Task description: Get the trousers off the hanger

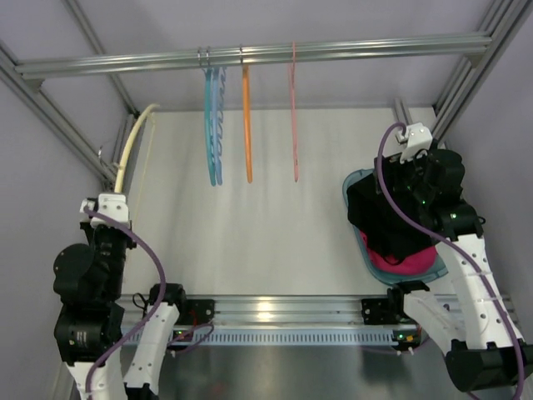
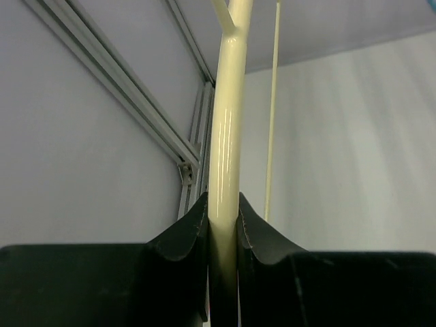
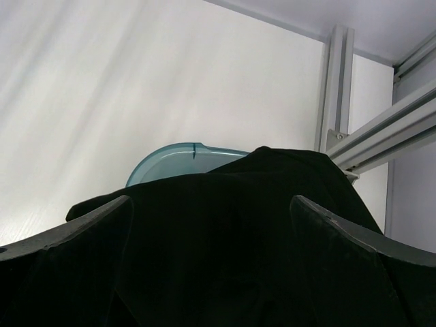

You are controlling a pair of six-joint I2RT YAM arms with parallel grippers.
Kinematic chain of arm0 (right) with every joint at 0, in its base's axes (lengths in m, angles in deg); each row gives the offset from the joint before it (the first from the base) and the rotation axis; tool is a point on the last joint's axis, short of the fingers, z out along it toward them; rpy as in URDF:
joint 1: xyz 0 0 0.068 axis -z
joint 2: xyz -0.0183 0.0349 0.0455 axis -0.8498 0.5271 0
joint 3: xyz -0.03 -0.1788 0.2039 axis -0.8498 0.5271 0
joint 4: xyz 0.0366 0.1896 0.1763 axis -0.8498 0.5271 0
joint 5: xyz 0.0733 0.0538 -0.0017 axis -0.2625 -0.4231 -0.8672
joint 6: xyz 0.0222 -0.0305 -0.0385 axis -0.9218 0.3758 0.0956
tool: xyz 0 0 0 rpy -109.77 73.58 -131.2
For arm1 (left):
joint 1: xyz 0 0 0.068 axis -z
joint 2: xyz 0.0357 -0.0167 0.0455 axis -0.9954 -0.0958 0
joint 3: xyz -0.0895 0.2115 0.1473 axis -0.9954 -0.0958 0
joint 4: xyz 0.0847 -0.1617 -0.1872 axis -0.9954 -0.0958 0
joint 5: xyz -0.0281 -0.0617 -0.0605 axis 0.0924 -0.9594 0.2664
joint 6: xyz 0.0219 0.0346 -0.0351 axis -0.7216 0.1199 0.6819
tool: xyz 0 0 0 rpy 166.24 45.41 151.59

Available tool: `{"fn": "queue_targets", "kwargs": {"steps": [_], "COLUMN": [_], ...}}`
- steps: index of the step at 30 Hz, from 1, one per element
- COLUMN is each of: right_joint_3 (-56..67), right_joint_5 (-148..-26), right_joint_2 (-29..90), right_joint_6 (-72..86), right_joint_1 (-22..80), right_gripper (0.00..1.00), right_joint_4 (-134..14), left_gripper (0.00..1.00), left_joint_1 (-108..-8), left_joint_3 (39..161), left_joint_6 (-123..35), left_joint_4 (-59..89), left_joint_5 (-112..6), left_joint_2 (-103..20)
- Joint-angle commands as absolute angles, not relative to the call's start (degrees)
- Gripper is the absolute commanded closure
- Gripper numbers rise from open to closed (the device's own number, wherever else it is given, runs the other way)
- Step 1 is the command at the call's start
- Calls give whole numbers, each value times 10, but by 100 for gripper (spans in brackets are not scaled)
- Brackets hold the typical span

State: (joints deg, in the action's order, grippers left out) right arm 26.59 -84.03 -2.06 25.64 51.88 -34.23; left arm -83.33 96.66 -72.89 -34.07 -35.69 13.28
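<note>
Only the overhead view shows both task things together. The hanger (image 1: 133,143), thin glossy cream plastic, curves up at 9 o'clock of the table (image 1: 250,225). The trousers (image 1: 385,218), a soft matte black heap, lie at 3 o'clock in a teal tub (image 1: 353,185), well apart from the hanger, with a magenta cloth (image 1: 405,263) at their near edge. The left wrist view alone shows the left gripper (image 2: 223,228) clenched on the hanger's smooth round bar. The right wrist view shows the right gripper (image 3: 211,218) released and spread wide, with the black fabric bulging between its fingers (image 3: 102,228).
</note>
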Motion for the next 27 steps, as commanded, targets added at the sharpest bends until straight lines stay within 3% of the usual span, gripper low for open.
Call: {"fn": "queue_targets", "kwargs": {"steps": [1, 6, 17, 27], "right_joint_3": [240, 244, 267, 270], "right_joint_5": [-850, -846, -846, -851], "right_joint_2": [-26, -26, -56, -84], "right_joint_6": [247, 248, 244, 244], "right_joint_1": [527, 527, 527, 527], "right_gripper": [1, 1, 1, 1], "right_joint_4": [-363, -362, -359, -348], "left_gripper": [100, 100, 100, 100], "left_joint_1": [-832, -829, -829, -830], "left_joint_3": [979, 1005, 1299, 1529], "left_joint_6": [-771, -750, -756, -756], "left_joint_4": [-417, -450, -517, -561], "left_joint_5": [-375, -400, -500, -488], "left_joint_2": [97, -2, -264, -446]}}
